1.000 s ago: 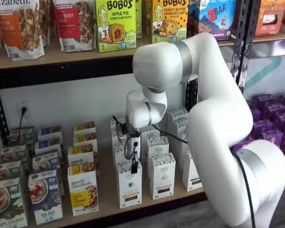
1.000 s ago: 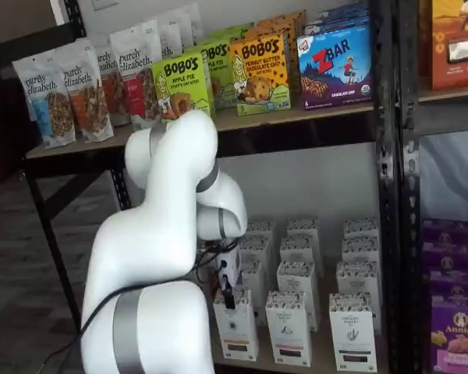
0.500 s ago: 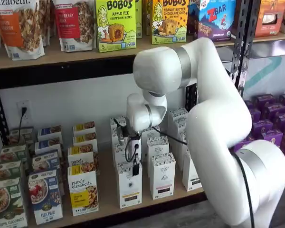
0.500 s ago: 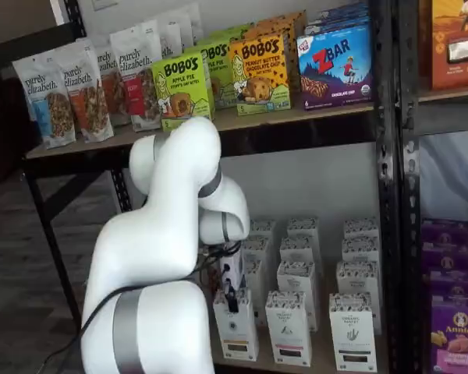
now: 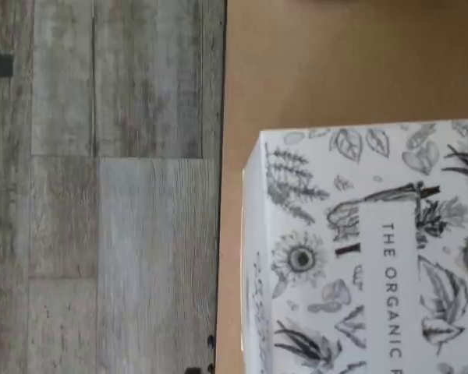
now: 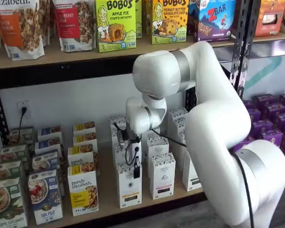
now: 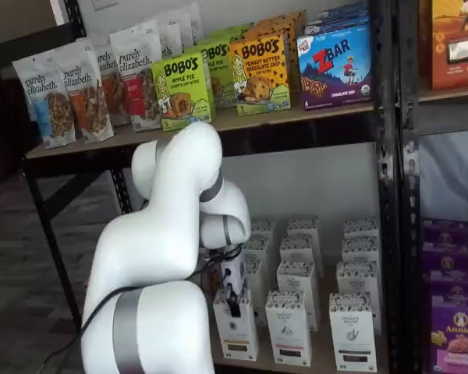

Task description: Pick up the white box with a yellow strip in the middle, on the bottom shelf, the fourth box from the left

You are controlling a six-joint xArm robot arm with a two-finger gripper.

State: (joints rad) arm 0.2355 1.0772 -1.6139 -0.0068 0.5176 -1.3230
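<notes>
White cardboard with fine botanical line drawings marks our target box (image 6: 129, 186), standing at the front edge of the bottom shelf (image 6: 107, 190), first in its column of like boxes; in the wrist view its printed top (image 5: 366, 249) fills much of the picture, with the brown shelf board beside it and grey plank floor (image 5: 101, 187) beyond the shelf lip. We cannot make out the yellow strip clearly at this range. Our gripper (image 6: 136, 172) hangs just above that box top, seen again in a shelf view (image 7: 233, 304); only dark fingers show, side-on with a cable looping beside them, so we cannot tell whether they stand apart or closed. Step in hand, as we judge it: the final descent onto the box. To do it well we would keep the fingers centred over the top, straddle the narrow sides, and avoid nudging the neighbouring white box (image 6: 161, 175) just beside it. Arm pose: elbow raised high before the upper shelf, forearm folded back, wrist pointing straight down.
</notes>
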